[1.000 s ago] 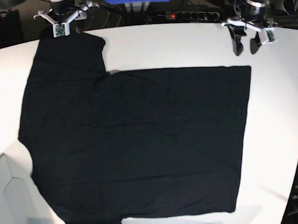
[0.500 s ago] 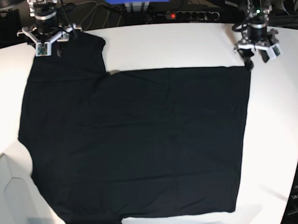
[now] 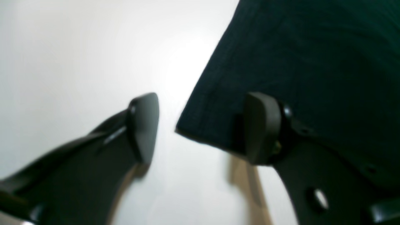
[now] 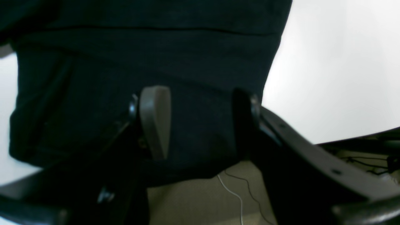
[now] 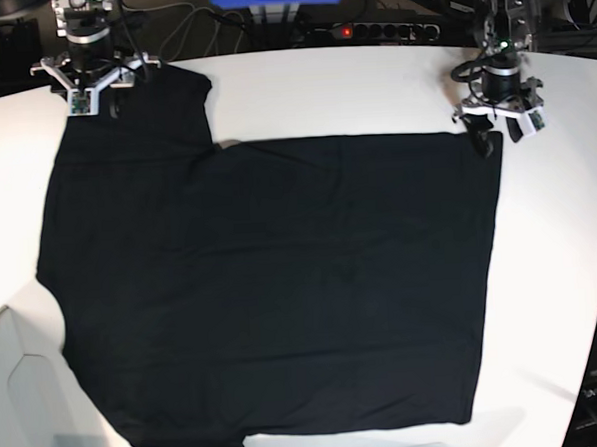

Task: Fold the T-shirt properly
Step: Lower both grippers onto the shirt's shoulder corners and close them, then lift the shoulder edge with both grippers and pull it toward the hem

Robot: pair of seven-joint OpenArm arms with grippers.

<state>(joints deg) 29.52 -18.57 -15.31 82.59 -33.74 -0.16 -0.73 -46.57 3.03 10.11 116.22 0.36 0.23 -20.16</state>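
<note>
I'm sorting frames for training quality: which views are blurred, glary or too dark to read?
Left wrist view: soft focus, and glare washes out the table beside the T-shirt corner. Right wrist view: blurry, with the shirt nearly featureless black around the open right gripper. Base view: sharp and evenly lit, though the shirt shows almost no fabric detail.

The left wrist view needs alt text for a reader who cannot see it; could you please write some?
Close-up of the open left hand straddling a corner of the black T-shirt: one finger is over the bare white table, the other is over the fabric. The picture is slightly blurred.
</note>
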